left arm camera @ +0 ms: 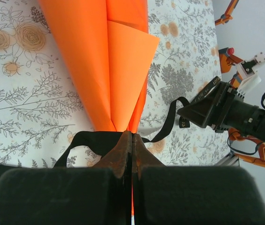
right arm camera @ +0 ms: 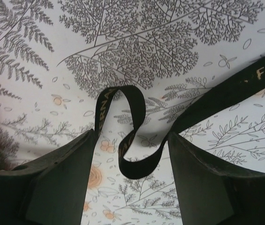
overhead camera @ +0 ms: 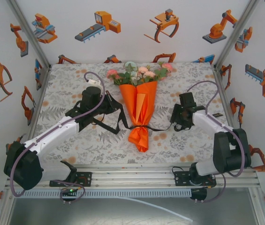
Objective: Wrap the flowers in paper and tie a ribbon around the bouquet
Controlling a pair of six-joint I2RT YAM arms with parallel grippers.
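Bouquet [overhead camera: 140, 105] lies at the counter's [overhead camera: 66, 89] middle, flowers [overhead camera: 139, 72] toward the far edge, narrow tail toward the near edge. Black ribbon [overhead camera: 158, 127] crosses the orange paper [left arm camera: 99, 70] at its pinched waist and trails out to both sides. Left pincer [left arm camera: 132, 140] is raised left of the bouquet, jaws pressed together, ribbon nipped at the tips. Right pincer [right arm camera: 131, 154] sits right of the bouquet, low over the cloth, jaws apart, a loose ribbon loop curling between them, not squeezed.
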